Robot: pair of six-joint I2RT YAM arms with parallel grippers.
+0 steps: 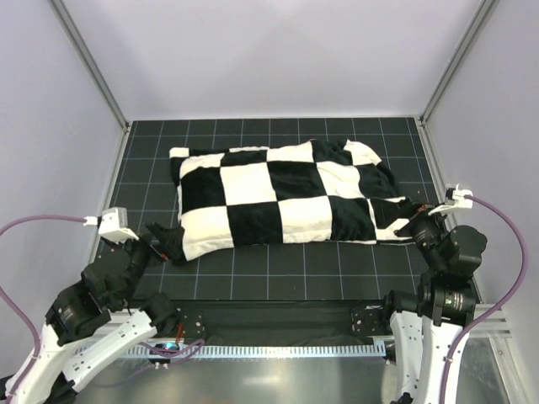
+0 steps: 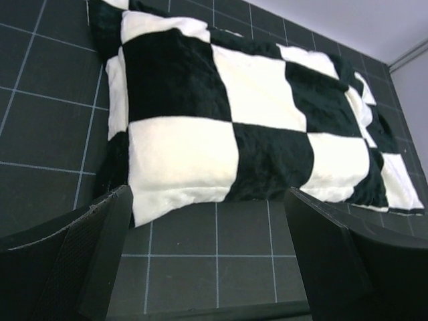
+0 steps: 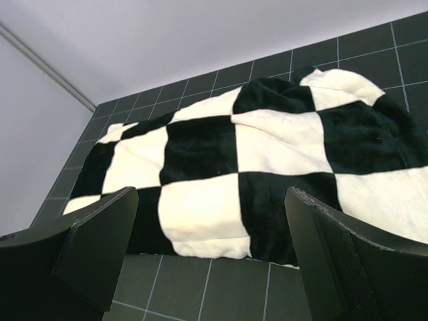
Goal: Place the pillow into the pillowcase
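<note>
Looks near done: plump checkered pillowcase [image 1: 278, 198] lies mid-table [image 1: 278, 273] toward the far edge, no pillow showing so likely inside; left gripper [image 1: 164, 241] and right gripper [image 1: 411, 220] both spread, empty, at its near corners.

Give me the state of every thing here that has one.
pillowcase: lying on the table, plump, right end rumpled.
pillow: none showing outside the pillowcase.
left gripper: open, empty, at the pillowcase's near left corner.
right gripper: open, empty, at its near right corner.
</note>
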